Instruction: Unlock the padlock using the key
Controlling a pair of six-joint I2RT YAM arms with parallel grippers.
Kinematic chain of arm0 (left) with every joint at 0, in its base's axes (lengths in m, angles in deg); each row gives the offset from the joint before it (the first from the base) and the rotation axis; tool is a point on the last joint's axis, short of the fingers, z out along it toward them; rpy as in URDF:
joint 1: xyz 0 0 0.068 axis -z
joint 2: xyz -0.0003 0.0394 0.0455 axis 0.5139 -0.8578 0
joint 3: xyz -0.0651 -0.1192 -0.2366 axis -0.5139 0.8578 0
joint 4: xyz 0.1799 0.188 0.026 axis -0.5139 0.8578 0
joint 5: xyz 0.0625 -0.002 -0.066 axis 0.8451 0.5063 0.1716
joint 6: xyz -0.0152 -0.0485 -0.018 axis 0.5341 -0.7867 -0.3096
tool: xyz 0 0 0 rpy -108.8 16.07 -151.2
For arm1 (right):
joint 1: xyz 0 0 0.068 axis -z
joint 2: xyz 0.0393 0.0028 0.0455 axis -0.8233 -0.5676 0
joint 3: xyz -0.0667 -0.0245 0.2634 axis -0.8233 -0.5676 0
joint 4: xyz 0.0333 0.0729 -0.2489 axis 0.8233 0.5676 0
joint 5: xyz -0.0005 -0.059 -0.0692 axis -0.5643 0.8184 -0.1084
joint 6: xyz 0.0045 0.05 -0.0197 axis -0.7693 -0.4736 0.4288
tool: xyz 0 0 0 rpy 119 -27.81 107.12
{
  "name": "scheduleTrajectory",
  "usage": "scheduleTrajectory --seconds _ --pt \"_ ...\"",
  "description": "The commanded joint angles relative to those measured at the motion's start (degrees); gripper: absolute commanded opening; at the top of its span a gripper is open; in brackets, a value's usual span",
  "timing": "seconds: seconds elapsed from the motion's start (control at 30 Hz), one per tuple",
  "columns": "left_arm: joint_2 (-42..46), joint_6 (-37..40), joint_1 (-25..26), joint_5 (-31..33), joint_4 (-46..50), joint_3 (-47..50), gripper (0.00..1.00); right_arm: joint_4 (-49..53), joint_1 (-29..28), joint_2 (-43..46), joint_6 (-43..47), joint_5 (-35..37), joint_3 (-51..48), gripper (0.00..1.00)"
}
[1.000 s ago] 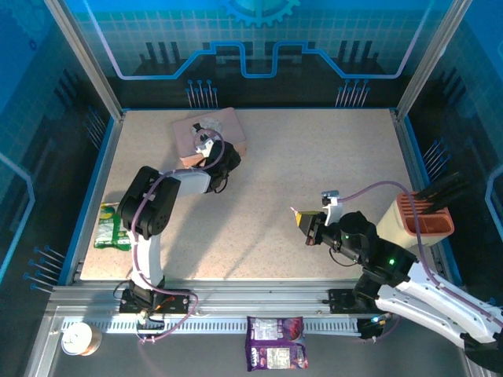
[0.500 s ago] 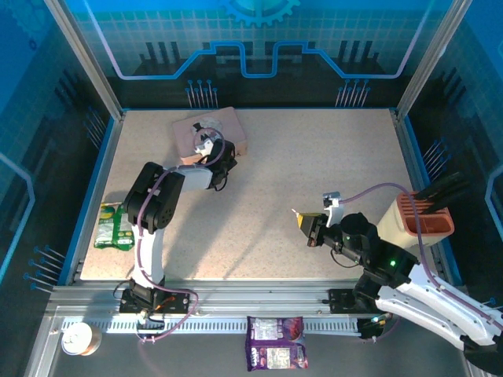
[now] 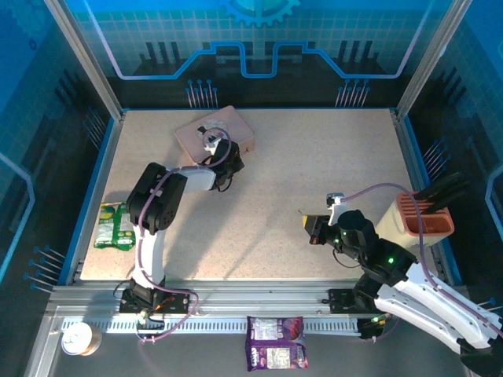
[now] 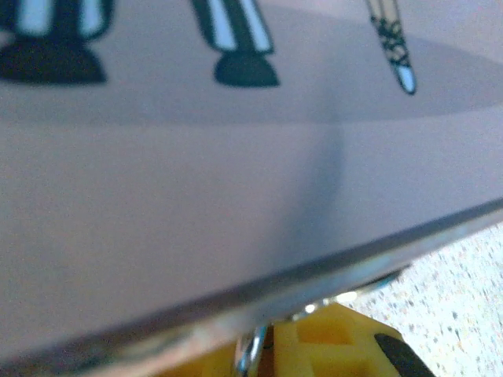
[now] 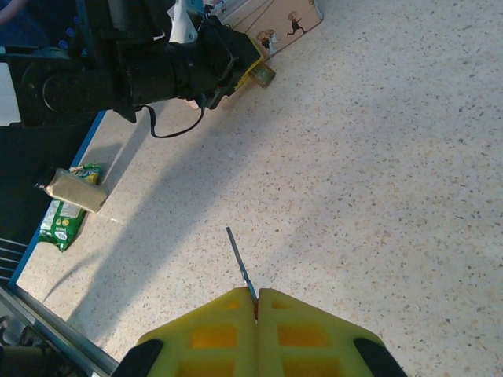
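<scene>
**Key clamped at near right; lock sought beside the tin at far left**

Nearest, on the rail in front of the table (image 3: 314, 157), lie one purple packet (image 3: 275, 353) and one small roll (image 3: 81, 338). At the near right, the right gripper (image 5: 256, 302) is clenched on the key (image 5: 240, 265), a single thin dark sliver sticking out of the pinched yellow fingertips above bare tabletop. The key is judged light, stiff and slippery. It is best held across its flat head, with the blade left free.

One green packet (image 3: 114, 226) lies at the left edge, and one tan holder (image 3: 423, 220) stands at the right edge.

At far left, the left gripper (image 5: 262, 75) sits against the one pink tin (image 3: 192, 133). In the left wrist view, a curved silver piece under the tin's edge, beside a yellow finger (image 4: 330, 345), is probably the shackle of the padlock (image 4: 253, 349). The brass body is hidden, and it cannot be told whether these jaws have closed on the lock. The lock is judged small, hard and prone to swivel, so it wants holding by the body with the keyhole facing the key.

There are two arms and two grippers.
</scene>
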Motion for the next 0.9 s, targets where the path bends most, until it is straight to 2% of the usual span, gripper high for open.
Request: scheduleTrajectory --seconds 0.0,0.3,0.53,0.87 --pt "3.96 7.61 2.26 -3.72 4.55 0.90 0.07 0.61 1.16 -0.30 -2.25 -1.77 0.11 0.00" --pt "13.45 9.15 7.50 -10.61 6.56 9.97 0.06 0.25 1.63 -1.17 -3.88 -2.03 0.36 0.00" --pt "20.15 9.20 13.09 -12.19 9.54 15.12 0.07 0.09 1.86 -2.89 -4.08 -1.96 0.88 0.00" --pt "21.68 8.05 18.40 -14.79 10.34 17.17 0.09 0.35 2.03 -3.61 -4.21 -1.42 0.96 0.00"
